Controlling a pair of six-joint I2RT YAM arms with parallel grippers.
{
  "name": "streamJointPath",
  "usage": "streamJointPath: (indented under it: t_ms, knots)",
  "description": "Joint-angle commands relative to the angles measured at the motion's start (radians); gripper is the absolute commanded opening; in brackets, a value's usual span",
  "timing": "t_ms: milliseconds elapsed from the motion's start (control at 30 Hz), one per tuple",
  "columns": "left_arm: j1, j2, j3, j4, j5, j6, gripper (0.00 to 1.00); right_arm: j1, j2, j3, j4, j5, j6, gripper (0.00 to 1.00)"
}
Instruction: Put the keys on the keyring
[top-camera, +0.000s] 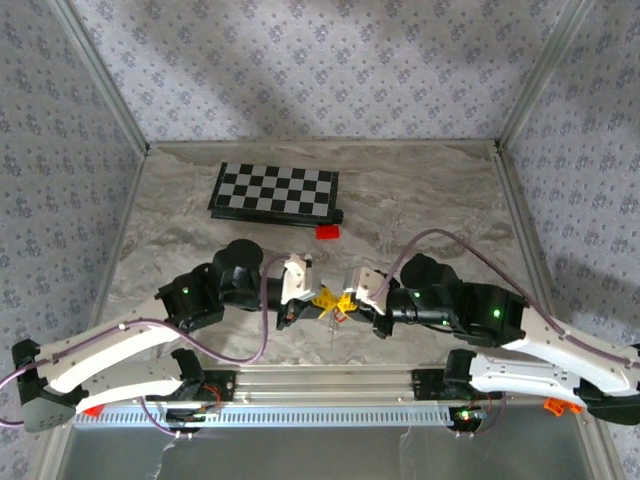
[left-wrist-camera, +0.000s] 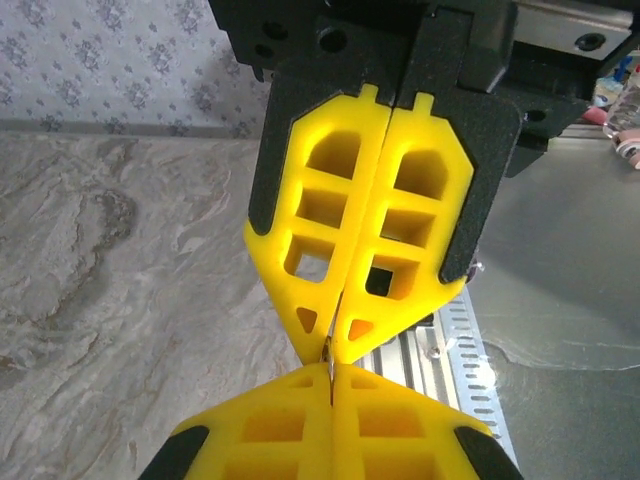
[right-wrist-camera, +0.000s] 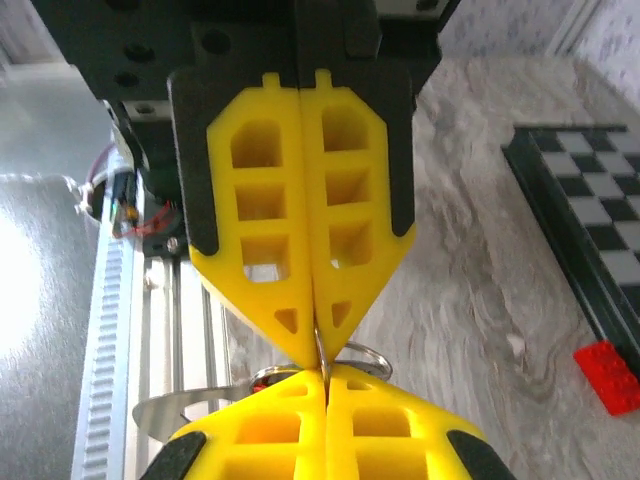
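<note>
1. Closest to the left wrist lens, my left hand (left-wrist-camera: 330, 392) is clenched, its yellow fingertips pressed flat together on a sliver of wire. I judge this is to keep the ring from twisting.
2. Between the two hands, nose to nose, sits the keyring (right-wrist-camera: 358, 350). It is a thin silvery wire loop with one side caught in the finger seams and the rest bulging out free. It is held up off the tabletop (top-camera: 420, 190), I think so that a key has room to slide onto the wire.
3. Just beside the ring, on the rail side, lies a flat silvery blade that I take for the key (right-wrist-camera: 175, 410), with a red speck at its head. I cannot tell whether it is already threaded.
4. My right hand (right-wrist-camera: 325, 392) is clenched too, on the same wire and touching tips with the left. Two grips should steady the loop or pry its coil.
5. Off to the right in the right wrist view, the chessboard (right-wrist-camera: 590, 200) and the red block (right-wrist-camera: 608, 375) lie well apart from the work.
</note>
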Motion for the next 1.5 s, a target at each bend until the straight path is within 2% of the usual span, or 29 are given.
streamJointPath:
  t_ms: [0, 133, 233, 433, 600, 667, 767, 933, 1067, 1200, 1367, 1467]
  knots:
    - [-0.011, -0.055, -0.038, 0.187, 0.057, -0.068, 0.0, -0.008, -0.072, -0.077, 0.191, -0.005, 0.045, 0.1]
    - [-0.012, -0.084, -0.087, 0.318, 0.074, -0.118, 0.0, -0.011, -0.112, -0.159, 0.328, 0.003, 0.084, 0.23]
    - [-0.012, -0.084, -0.106, 0.372, 0.09, -0.135, 0.0, -0.015, -0.12, -0.178, 0.365, 0.002, 0.102, 0.24]
    - [-0.012, -0.075, -0.119, 0.408, 0.111, -0.147, 0.0, -0.019, -0.128, -0.177, 0.367, -0.006, 0.109, 0.22]
    - [-0.012, -0.079, -0.124, 0.401, 0.107, -0.147, 0.0, -0.023, -0.12, -0.169, 0.345, 0.003, 0.101, 0.05]
    - [-0.012, -0.079, -0.111, 0.362, 0.096, -0.134, 0.0, -0.024, -0.109, -0.144, 0.3, 0.02, 0.095, 0.0]
    - [-0.012, -0.071, -0.055, 0.183, 0.051, -0.062, 0.0, -0.023, -0.078, -0.069, 0.172, 0.048, 0.056, 0.0]
    - [-0.012, -0.025, 0.056, -0.105, -0.031, 0.072, 0.09, -0.023, 0.005, 0.059, -0.029, 0.012, 0.003, 0.0]
    - [-0.012, 0.021, 0.104, -0.171, -0.032, 0.106, 0.1, -0.025, 0.072, 0.128, -0.124, -0.046, -0.024, 0.0]
    - [-0.012, 0.018, 0.097, -0.144, -0.032, 0.098, 0.0, -0.025, 0.092, 0.145, -0.133, -0.09, -0.031, 0.0]
    - [-0.012, -0.048, 0.029, 0.023, -0.015, 0.026, 0.0, -0.031, 0.052, 0.101, -0.05, -0.089, -0.002, 0.01]
    - [-0.012, -0.079, -0.021, 0.168, 0.014, -0.033, 0.0, -0.034, 0.006, 0.032, 0.074, -0.081, 0.025, 0.13]
